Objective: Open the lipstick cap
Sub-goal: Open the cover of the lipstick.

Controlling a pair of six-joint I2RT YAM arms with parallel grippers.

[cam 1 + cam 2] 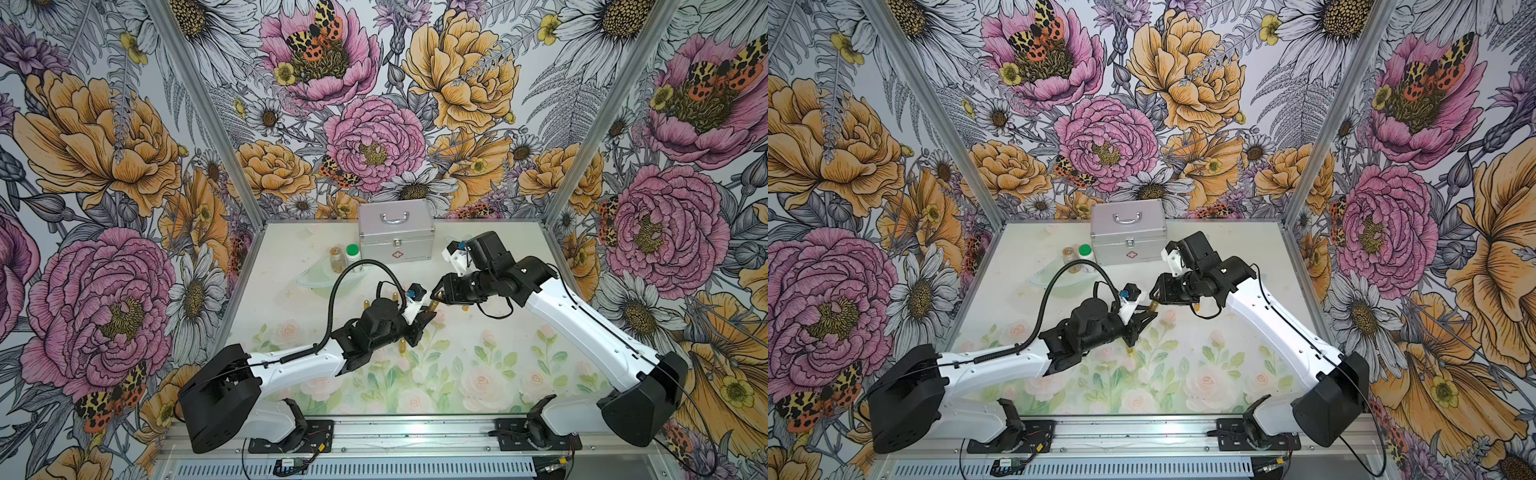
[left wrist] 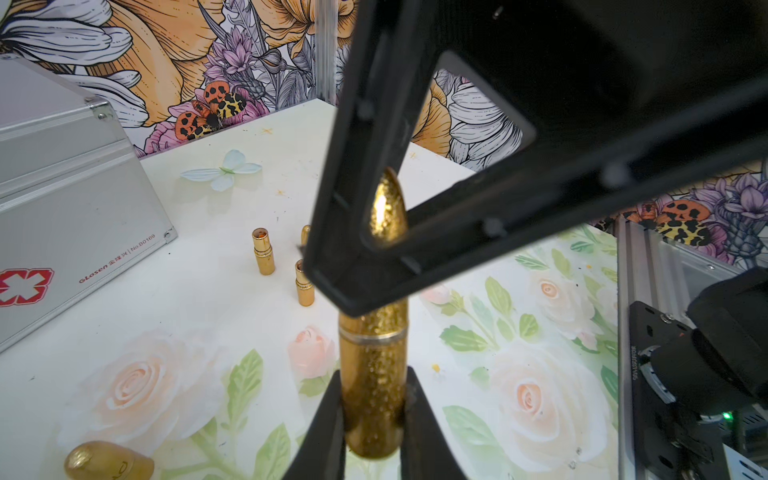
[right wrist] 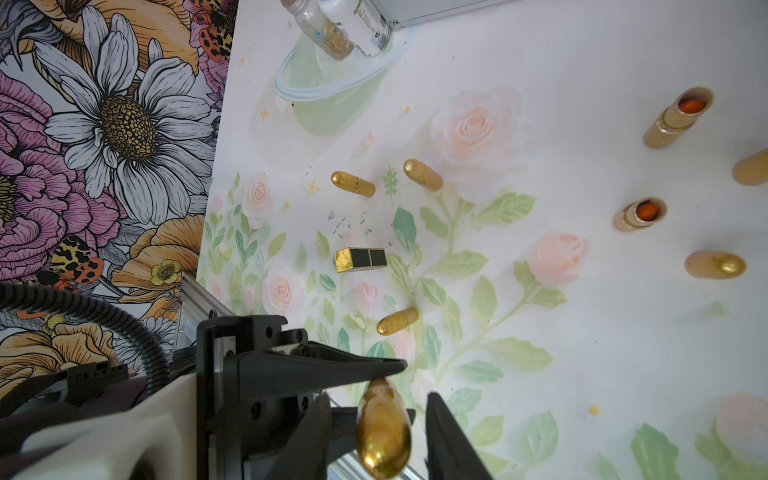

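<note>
Within the left gripper (image 2: 374, 388) — glittery gold lipstick (image 2: 372, 365), bullet-tipped cap (image 2: 388, 208) on

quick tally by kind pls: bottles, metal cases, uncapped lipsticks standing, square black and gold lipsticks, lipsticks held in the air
bottles: 2
metal case: 1
uncapped lipsticks standing: 2
square black and gold lipstick: 1
lipstick held in the air: 1
total: 7

Floral table (image 1: 498, 365) holds a silver case (image 1: 396, 232), bottles (image 1: 353, 252), scattered lipsticks (image 3: 423, 175).

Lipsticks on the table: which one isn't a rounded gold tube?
The square black-and-gold lipstick, standing upright in the right wrist view; the rest are round and all gold.
</note>
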